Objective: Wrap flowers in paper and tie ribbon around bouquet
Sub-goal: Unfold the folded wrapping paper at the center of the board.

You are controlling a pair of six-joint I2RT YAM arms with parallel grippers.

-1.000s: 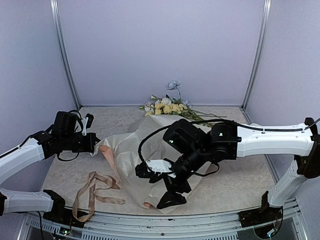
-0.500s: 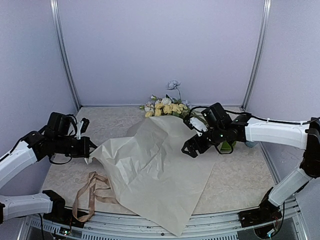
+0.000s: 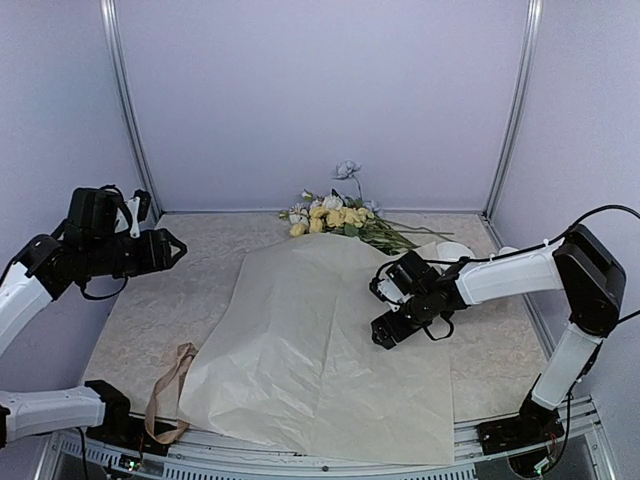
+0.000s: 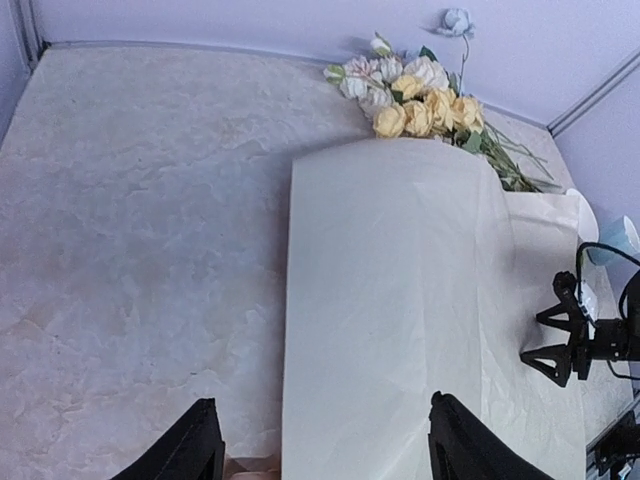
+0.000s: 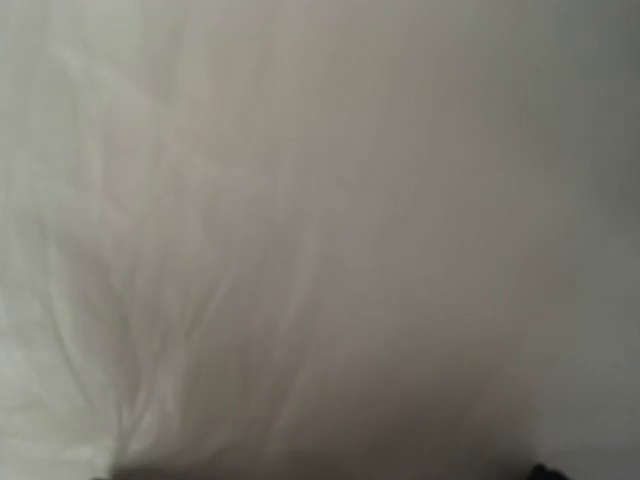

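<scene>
The left gripper (image 3: 172, 250) hangs above the left side of the table (image 3: 190, 290) with its two fingers spread wide and nothing between them. In its wrist view the dark fingertips (image 4: 200, 445) frame the bare marbled surface and the left edge of the paper (image 3: 320, 340).

The right gripper (image 4: 532, 337) is low over the right part of the sheet, fingers apart and holding nothing. Its own camera sees only blurred pale paper close up.

The paper lies spread flat and creased across the middle of the table, reaching the near edge. The flowers (image 3: 335, 215) lie at the far side, just past the sheet's far edge, with the yellow and white blooms to the left and the green stems running right. The ribbon (image 3: 170, 385) lies looped at the near left, touching the paper's left edge.
</scene>
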